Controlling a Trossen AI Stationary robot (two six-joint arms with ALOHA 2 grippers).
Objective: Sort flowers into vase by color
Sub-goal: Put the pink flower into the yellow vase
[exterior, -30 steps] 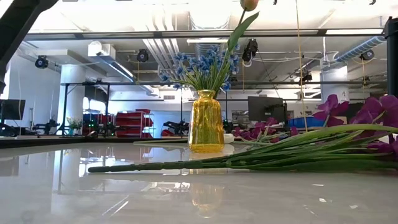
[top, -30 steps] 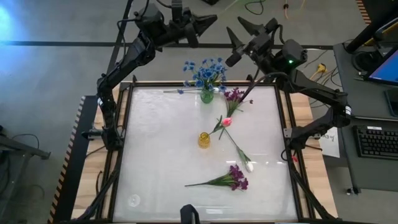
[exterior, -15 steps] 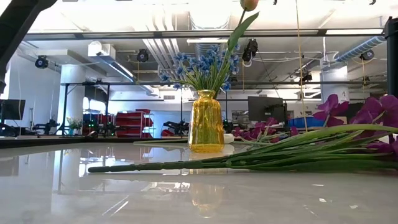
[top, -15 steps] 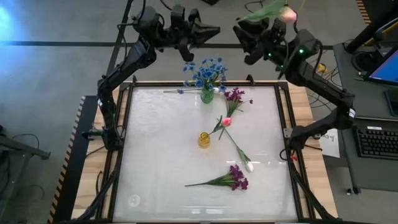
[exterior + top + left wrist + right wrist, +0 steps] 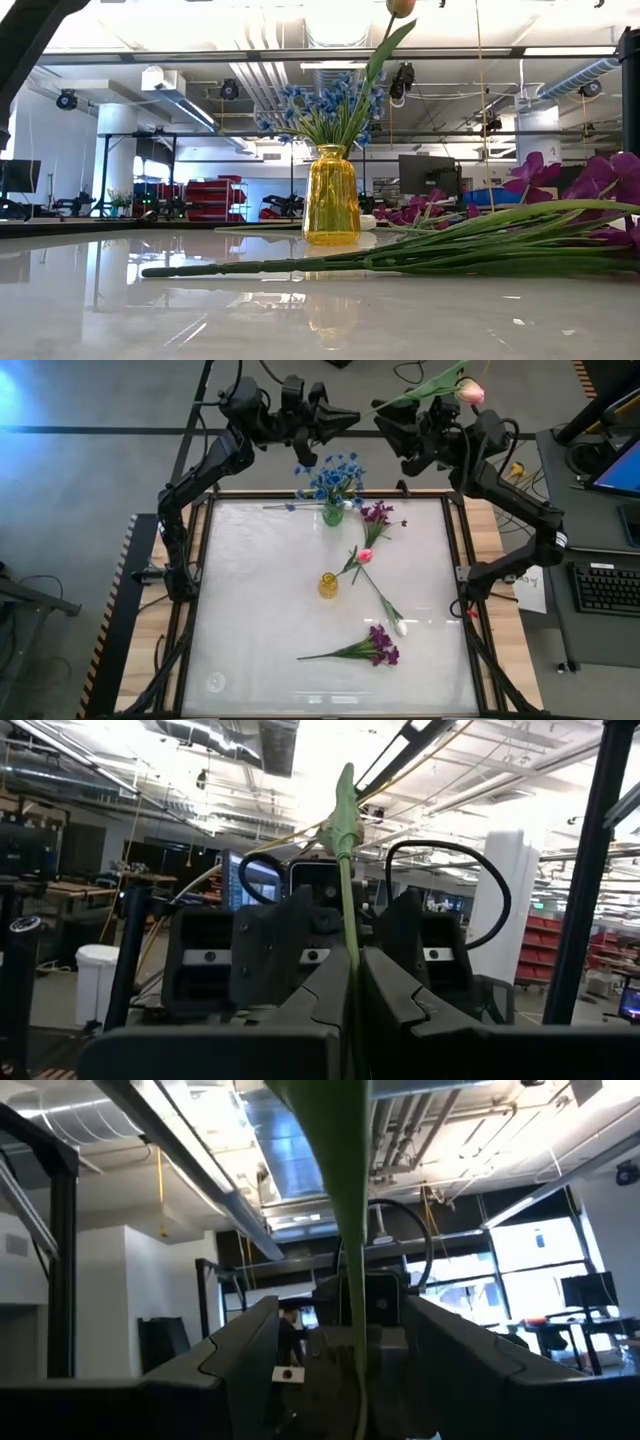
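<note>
Blue blossoms (image 5: 331,478) are vased; your left gripper clamps a pink tulip (image 5: 470,392), four stems remain; right gripper half open.

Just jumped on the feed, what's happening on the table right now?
The right gripper is raised beyond the table's far edge, half open around a pink tulip's green stem. The left gripper faces it closely; it is shut on the stem. A green vase at the far edge holds blue flowers. The yellow vase at mid-table holds another pink tulip. Two purple bunches and a white tulip lie on the table.
</note>
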